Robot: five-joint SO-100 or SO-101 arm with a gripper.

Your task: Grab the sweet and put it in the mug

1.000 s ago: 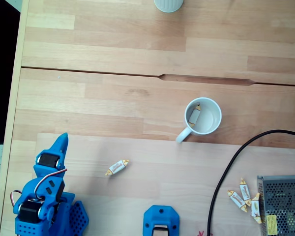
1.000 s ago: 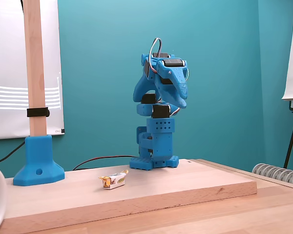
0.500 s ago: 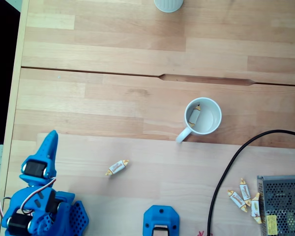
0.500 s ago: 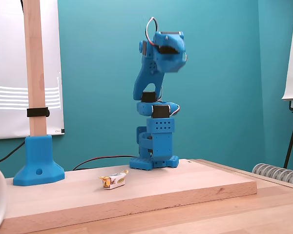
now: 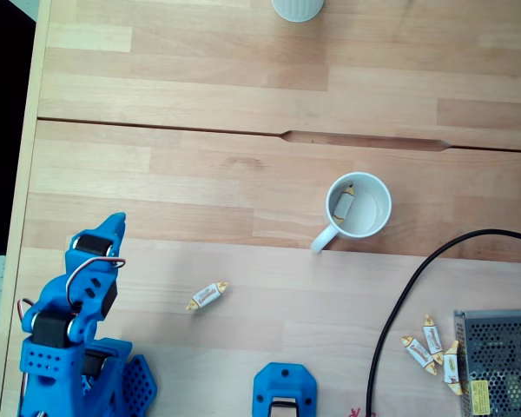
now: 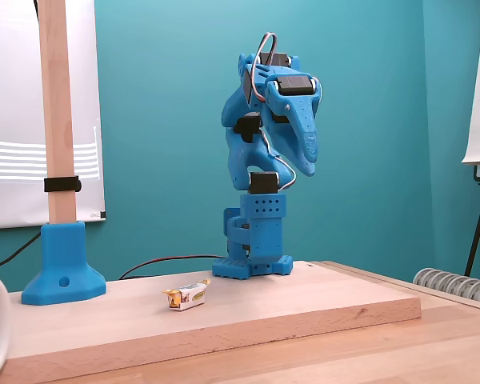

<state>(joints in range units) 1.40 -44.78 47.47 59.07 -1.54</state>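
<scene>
Mug [image 5: 361,205] is the landmark here: white and glossy, it is standing on the wooden table [image 5: 200,95] in a fixed view, its loop handle pointing down-left toward the raised board, and one wrapped candy is already lying inside it against the left wall. Down-left of the mug, well apart from it, the sweet [image 5: 207,296] is lying on the lighter board, tilted, with its twisted yellow ends showing; in a fixed view from the side it is sitting on the board [image 6: 186,296], in front of the arm's base. Farther left of the mug, the blue arm is folding over its base at the table's edge, and the gripper [image 5: 113,228] is hanging high above the board [image 6: 306,162], tips pointing downward, nothing between them. The two fingers are appearing pressed together, though the angle is making this hard to confirm. Down-right of the mug, a black cable [image 5: 404,300] is curving across the board, and three more candies [image 5: 430,345] are lying beside a metal mesh box [image 5: 502,360]. Up-left of the mug, a ribbed white cup [image 5: 297,8] is standing at the picture's top edge.
</scene>
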